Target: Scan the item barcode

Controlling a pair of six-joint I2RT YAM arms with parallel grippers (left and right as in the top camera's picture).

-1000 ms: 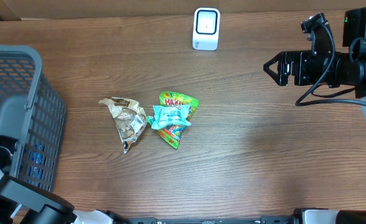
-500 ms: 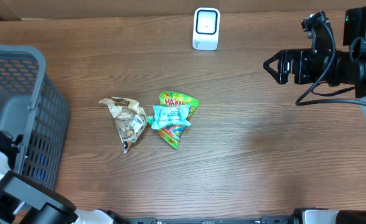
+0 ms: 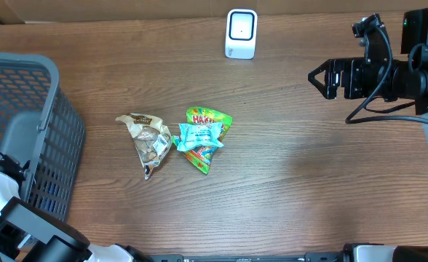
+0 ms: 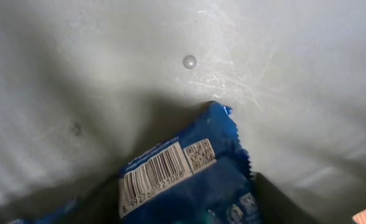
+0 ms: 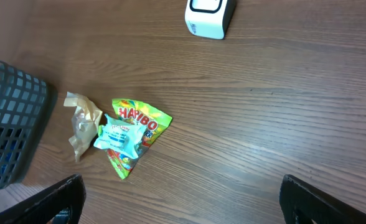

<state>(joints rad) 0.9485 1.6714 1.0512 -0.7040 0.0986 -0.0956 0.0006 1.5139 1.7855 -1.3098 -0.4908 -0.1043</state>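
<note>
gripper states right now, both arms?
Left gripper: about half open, cannot tell whether it is moving; down in the basket, over a blue packet.
Right gripper: open, holding nothing.

The right arm (image 3: 410, 73) reaches in from the right edge of the table, held above the surface with its forearm level and pointing toward the left side. The right end effector (image 3: 319, 78) hangs in the air, touching nothing, and its fingers (image 5: 52, 199) are spread wide apart. The left arm (image 3: 10, 218) is folded low at the near-left corner of the table. The left end effector's jaws are about half open.
</note>
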